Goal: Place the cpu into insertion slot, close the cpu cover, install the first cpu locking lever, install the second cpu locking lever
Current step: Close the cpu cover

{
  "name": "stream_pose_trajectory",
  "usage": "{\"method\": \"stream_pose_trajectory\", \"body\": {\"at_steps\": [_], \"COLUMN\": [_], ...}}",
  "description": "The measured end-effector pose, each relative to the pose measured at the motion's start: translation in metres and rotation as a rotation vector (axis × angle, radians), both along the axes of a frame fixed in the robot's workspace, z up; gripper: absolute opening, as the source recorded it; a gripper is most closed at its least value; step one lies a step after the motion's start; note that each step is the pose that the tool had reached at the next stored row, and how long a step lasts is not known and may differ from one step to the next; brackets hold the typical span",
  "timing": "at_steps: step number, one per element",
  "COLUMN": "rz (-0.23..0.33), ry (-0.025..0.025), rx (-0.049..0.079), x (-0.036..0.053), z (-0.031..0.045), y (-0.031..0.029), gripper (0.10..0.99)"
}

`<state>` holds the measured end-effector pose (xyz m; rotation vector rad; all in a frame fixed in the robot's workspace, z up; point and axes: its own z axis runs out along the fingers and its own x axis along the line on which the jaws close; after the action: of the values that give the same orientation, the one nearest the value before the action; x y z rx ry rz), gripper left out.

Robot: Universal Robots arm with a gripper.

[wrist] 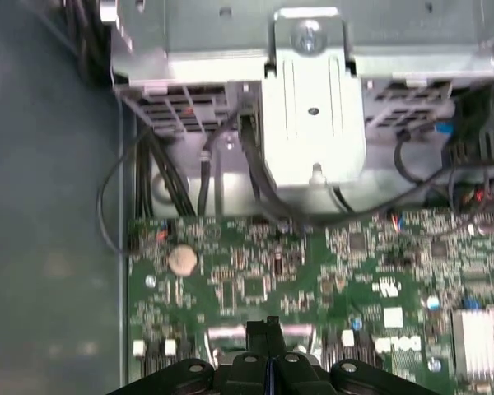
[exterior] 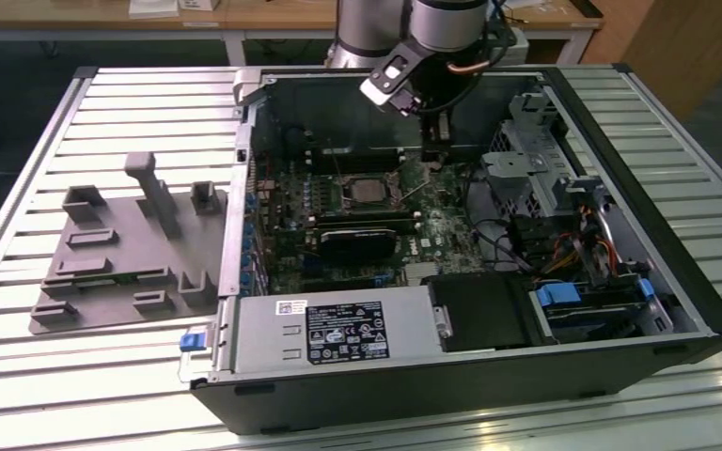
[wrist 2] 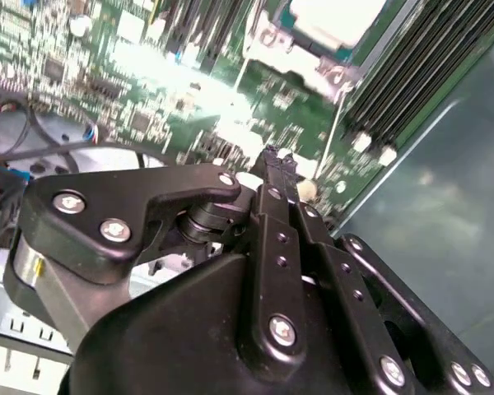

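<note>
— Where's the cpu [exterior: 364, 190]?
— In the insertion slot [exterior: 341, 188], near the closed, empty pincer [exterior: 434, 162].
— Around it?
— A black card [exterior: 358, 241] beside; the first wrist view adds a coin cell [wrist: 182, 260].

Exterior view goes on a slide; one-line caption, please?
Gripper lowered inside the open computer case, just to the exterior view's right of the insertion slot.
</note>
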<state>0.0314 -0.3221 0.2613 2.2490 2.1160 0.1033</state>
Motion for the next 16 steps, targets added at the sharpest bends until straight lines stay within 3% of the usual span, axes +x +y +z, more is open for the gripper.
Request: {"method": "stream_pose_trajectory", "body": {"at_steps": [6, 16], "rz": [0.0, 0.0], "ry": [0.0065, 0.0183], "rx": [0.0, 0.0], "x": [0.0181, 0.0232], "z": [-0.0002, -0.0158], "y": [0.0, 0.0], "gripper": [0.106, 0.106]}}
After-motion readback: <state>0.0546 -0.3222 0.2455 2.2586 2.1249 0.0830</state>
